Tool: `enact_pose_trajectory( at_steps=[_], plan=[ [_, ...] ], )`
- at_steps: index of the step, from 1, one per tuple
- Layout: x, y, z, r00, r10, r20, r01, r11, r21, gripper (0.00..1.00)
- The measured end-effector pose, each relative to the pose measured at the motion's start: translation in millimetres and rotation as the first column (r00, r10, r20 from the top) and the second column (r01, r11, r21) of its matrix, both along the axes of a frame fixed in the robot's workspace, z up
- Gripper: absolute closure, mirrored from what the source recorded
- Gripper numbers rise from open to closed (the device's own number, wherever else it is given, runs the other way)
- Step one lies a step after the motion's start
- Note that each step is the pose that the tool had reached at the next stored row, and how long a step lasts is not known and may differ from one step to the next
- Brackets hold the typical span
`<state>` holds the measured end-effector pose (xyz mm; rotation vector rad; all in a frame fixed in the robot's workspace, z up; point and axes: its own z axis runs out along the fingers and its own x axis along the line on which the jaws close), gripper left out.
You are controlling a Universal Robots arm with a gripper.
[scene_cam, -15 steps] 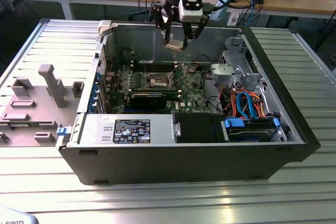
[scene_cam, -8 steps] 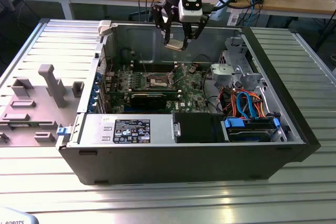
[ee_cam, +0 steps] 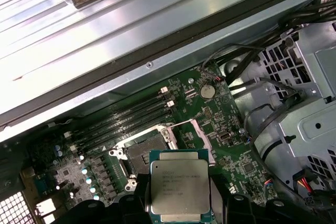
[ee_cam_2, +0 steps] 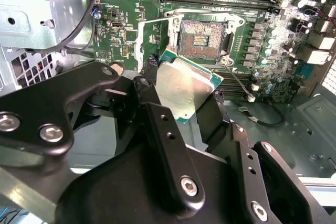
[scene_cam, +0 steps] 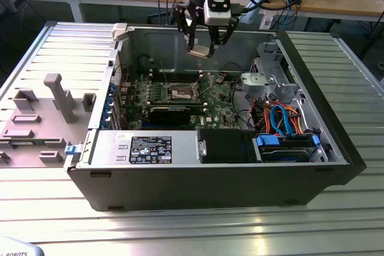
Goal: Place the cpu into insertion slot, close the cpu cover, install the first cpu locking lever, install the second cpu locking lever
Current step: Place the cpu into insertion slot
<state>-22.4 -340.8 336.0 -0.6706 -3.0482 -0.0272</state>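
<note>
- While the end effector hangs over the open computer case, clenched on the cpu by two opposite edges, the chip is well above the green motherboard and apart from the insertion slot. You have nothing seated yet.
- In the second wrist view the cpu looks tilted against the board and lines up with the slot only partly. Lower it like that and one corner could land first and bend the socket's contacts.
- The fingers grip thin edges, so a knock against the socket rim could make the chip slip or twist in your grasp.
- The cpu cover appears to stand open just beside the slot. A descent that drifts that way could catch the frame.
- In the first wrist view the cpu sits beside the slot, not over it. Check its orientation, since a wrongly turned chip would likely not drop in, and pressing it would do damage.
- The case rests on the ribbed metal worktop. An arm nudge against its wall could shift your target.
</note>
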Motion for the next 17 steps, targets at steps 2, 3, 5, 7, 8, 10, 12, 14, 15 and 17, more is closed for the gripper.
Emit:
enact_pose_trajectory(
  at_steps=[2, 3, 5, 7, 8, 10, 12, 14, 15, 17],
  plan=[
    [0.0, 0.0, -0.1, 1.0, -0.002, 0.0, 0.002, 1.0, 0.0001, 0.46],
    [0.0, 0.0, -0.1, 1.0, -0.002, 0.0, 0.002, 1.0, 0.0, 0.46],
    [0.0, 0.0, -0.1, 1.0, -0.004, 0.0, 0.004, 1.0, 0.0, 0.46],
    [0.0, 0.0, -0.2, 1.0, -0.005, 0.0, 0.005, 1.0, 0.0, 0.46],
    [0.0, 0.0, -0.2, 1.0, -0.006, 0.0, 0.006, 1.0, 0.0, 0.46],
    [0.0, 0.0, -0.3, 1.0, -0.007, 0.0, 0.007, 1.0, 0.0, 0.46],
    [0.0, 0.0, -0.3, 1.0, -0.009, 0.0, 0.009, 1.0, 0.0, 0.46],
    [0.0, 0.0, -0.4, 0.9999, -0.011, 0.0, 0.011, 0.9999, 0.0, 0.46],
    [0.0, 0.0, -0.4, 0.9999, -0.012, 0.0, 0.012, 0.9999, 0.0, 0.46],
    [0.0, 0.0, -0.5, 0.9999, -0.014, 0.0, 0.014, 0.9999, 0.0, 0.46]
  ],
)
